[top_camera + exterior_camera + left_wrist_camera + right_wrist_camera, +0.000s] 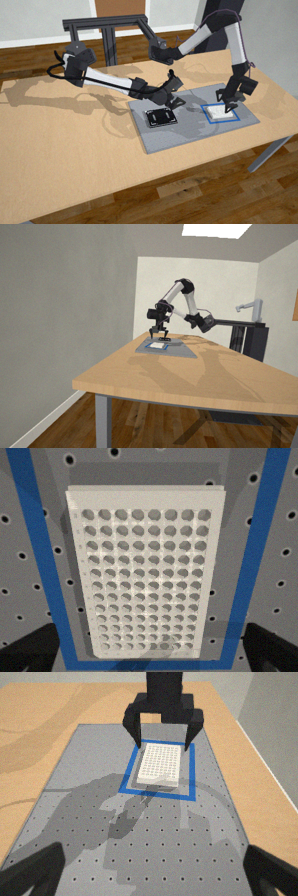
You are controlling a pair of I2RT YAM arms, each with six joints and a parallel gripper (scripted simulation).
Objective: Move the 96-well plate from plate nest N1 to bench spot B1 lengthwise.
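Note:
The white 96-well plate (220, 112) (157, 345) (145, 578) (160, 764) lies flat and lengthwise inside the blue taped outline (224, 122) (156, 348) (42, 548) (192, 772). In the left wrist view its lower short edge appears close to the tape. My left gripper (222, 106) (158, 339) (150, 632) (162, 748) is open just above the plate, with its fingers apart on either side and not touching it. The black plate nest (161, 117) is empty. My right gripper (178, 105) (153, 852) is open and empty, above the board just behind the nest.
The grey perforated board (180, 138) (180, 355) (170, 872) carries the nest and the outline, on the wooden table (85, 159) (144, 383). Both arms reach in from the frame (108, 23) at the table's back. Their shadows fall across the board.

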